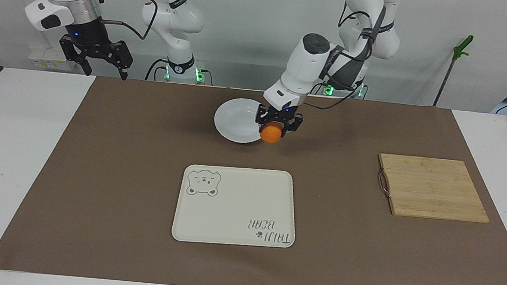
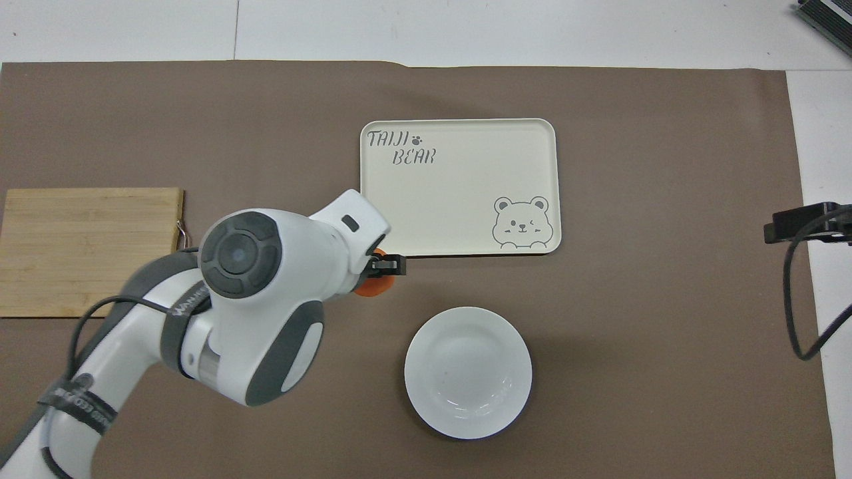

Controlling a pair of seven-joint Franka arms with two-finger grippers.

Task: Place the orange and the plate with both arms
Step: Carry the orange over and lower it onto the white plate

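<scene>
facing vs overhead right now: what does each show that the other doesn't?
Facing only: both arm bases, the whole right gripper waiting open above the table's edge at its own end, and the left gripper shut on the orange in the air, by the plate's rim.
Overhead only: the left arm's wrist hides most of the orange.
Both: plate, bear tray, bare cutting board.

Small round bright-orange fruit (image 2: pixel 368 287) mostly covered by white left arm (image 2: pixel 266 299) in overhead view. Right arm's black two-finger gripper (image 2: pixel 802 224) cut off at picture edge.
</scene>
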